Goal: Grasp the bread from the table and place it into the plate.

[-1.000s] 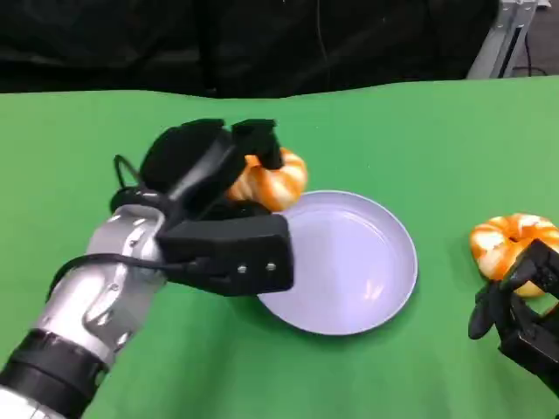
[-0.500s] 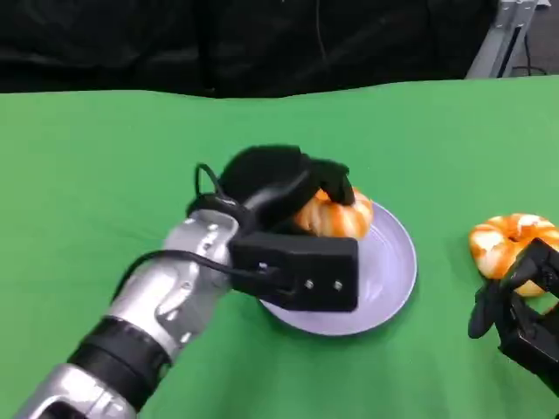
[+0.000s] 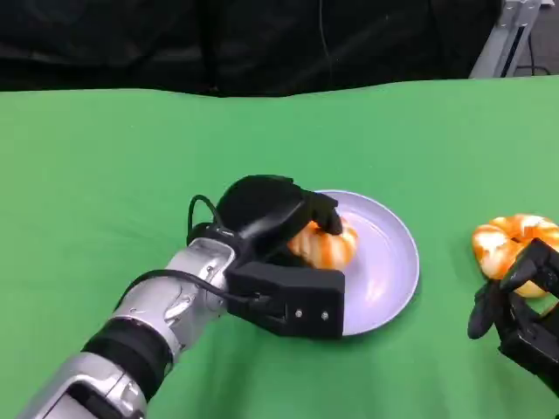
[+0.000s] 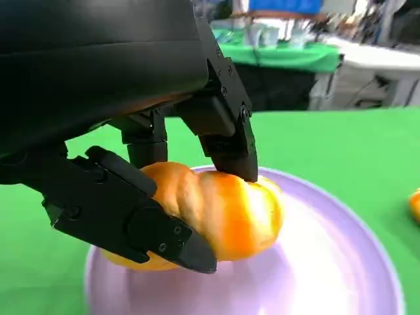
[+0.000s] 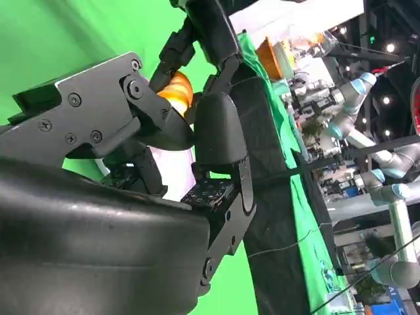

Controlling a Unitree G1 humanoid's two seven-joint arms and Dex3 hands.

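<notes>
Our left hand (image 3: 278, 214) grips the bread (image 3: 325, 245), fingers closed round it, w/ the bread low over the purple plate (image 3: 389, 262), maybe touching it. We think this is the put-down step. Next we need to spread the fingers & lift away. Far right, a 2nd bread (image 3: 507, 240) sits on the green worktop (image 3: 105, 175), just beside our right hand (image 3: 517, 312); can't tell if it's open.
</notes>
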